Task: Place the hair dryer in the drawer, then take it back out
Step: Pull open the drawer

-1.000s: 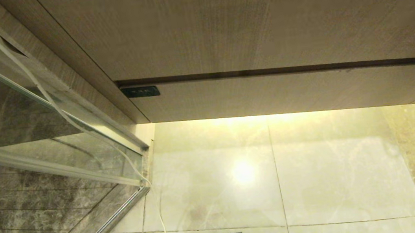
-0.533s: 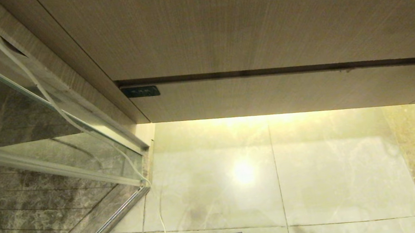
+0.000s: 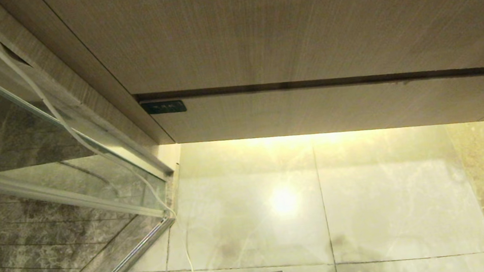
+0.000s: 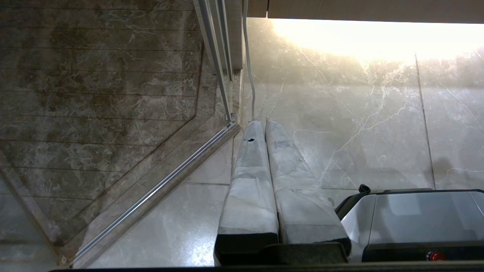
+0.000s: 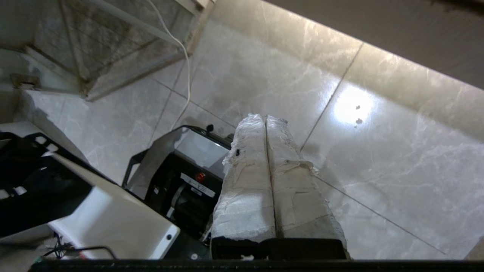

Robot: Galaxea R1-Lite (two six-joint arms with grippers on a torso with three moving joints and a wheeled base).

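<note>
1. Across the head view we see the wide light wood-grain drawer (image 3: 335, 108) with its flat front closed, its long axis running side to side beneath a taller wood panel (image 3: 278, 20).
2. We cannot find the hair dryer in any view.
3. Neither arm shows from the head; only the wrist views show the left claw (image 4: 260, 122) and right claw (image 5: 265, 118), each with padded fingers pressed together, gripping nothing, above the glossy marble floor (image 3: 369, 194).
4. A thin white cord (image 3: 186, 253) trails beside the glass shower door (image 3: 40, 147).

Drawer (image 3: 335, 108) cropped at right edge
</note>
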